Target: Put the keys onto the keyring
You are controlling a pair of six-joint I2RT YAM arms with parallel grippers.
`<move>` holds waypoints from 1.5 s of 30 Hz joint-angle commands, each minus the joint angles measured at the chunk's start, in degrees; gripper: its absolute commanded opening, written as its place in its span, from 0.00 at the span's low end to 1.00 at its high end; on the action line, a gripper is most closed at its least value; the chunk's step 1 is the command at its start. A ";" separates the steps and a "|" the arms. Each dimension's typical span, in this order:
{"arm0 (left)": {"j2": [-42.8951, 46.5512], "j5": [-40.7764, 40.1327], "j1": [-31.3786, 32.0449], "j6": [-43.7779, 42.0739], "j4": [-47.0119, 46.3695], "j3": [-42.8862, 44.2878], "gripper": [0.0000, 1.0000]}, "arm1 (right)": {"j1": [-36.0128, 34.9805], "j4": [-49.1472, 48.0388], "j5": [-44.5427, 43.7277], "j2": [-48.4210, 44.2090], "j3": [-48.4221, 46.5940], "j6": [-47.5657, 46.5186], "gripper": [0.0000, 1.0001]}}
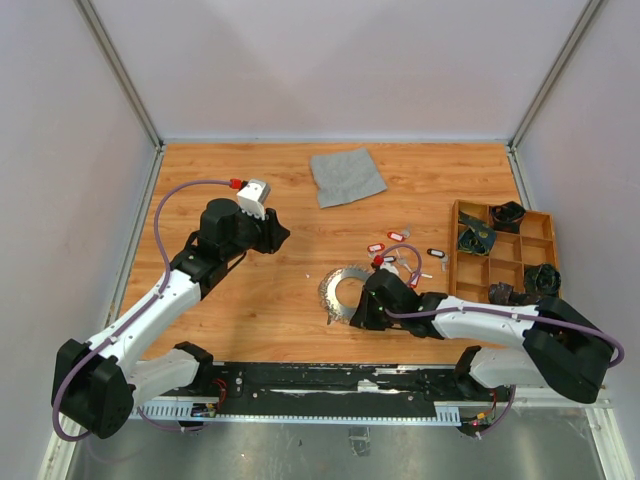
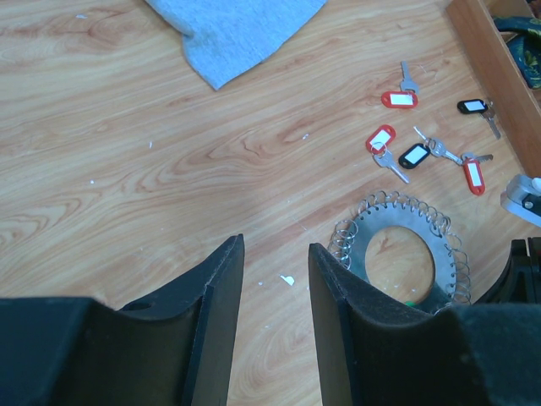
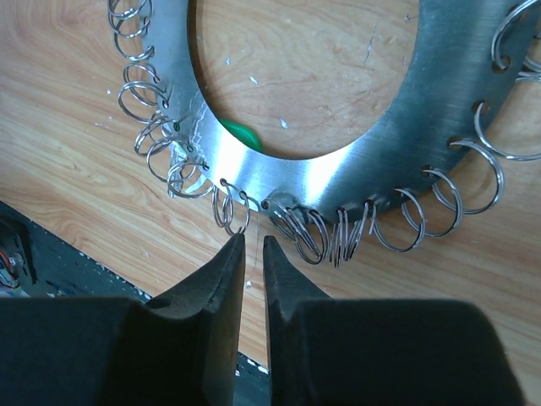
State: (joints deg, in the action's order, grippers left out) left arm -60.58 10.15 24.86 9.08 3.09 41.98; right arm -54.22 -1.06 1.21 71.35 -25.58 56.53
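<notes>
The keyring (image 1: 333, 285), a flat silvery ring fringed with small wire loops, lies on the wooden table. My right gripper (image 1: 366, 306) is at its near right edge. In the right wrist view the keyring (image 3: 338, 169) fills the top, and my right gripper (image 3: 254, 241) stands just short of its rim. Its jaws are a narrow gap apart with nothing between them, and the left fingertip (image 3: 237, 245) touches a small loop. Something green (image 3: 241, 135) peeks from under the plate. The keys (image 1: 400, 248), with red and black tags (image 2: 399, 99), lie loose behind the keyring (image 2: 363, 241). My left gripper (image 2: 275, 247) hovers open and empty, well left of them (image 1: 275, 235).
A grey cloth (image 1: 347, 175) lies at the back centre of the table. A wooden tray (image 1: 455, 250) with crumpled dark cloths stands at the right, close to the keys. The black base rail (image 1: 320, 380) runs along the near edge.
</notes>
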 commanded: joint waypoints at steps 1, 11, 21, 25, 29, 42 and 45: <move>1.13 0.04 -0.52 -0.47 -1.64 1.30 0.42 | 1.29 -2.97 0.19 -0.31 1.26 3.03 0.16; 1.16 0.04 -0.52 -0.47 -1.52 1.27 0.42 | 1.81 -5.51 -0.42 -2.51 2.96 4.09 0.17; 1.24 0.04 -0.49 -0.47 -1.55 1.39 0.42 | 1.87 -6.70 -0.85 -3.14 3.67 4.81 0.20; 1.22 -0.03 -0.46 -0.47 -1.56 1.36 0.42 | 1.91 -7.74 0.00 -1.48 3.57 4.94 0.20; 1.16 0.04 -0.52 -0.47 -1.64 1.31 0.42 | 1.89 -8.05 0.06 -1.06 3.61 4.96 0.19; 1.09 -0.10 -0.51 -0.47 -1.60 1.27 0.42 | 2.10 -10.49 1.24 1.63 3.94 5.40 0.19; 1.08 -0.09 -0.50 -0.47 -1.60 1.28 0.42 | 2.10 -10.89 1.33 2.02 4.05 5.52 0.19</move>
State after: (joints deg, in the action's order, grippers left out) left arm -60.58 10.15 24.86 9.08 3.09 41.98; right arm -53.21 -9.69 2.13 72.69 -22.52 60.66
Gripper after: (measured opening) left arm 0.420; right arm 0.194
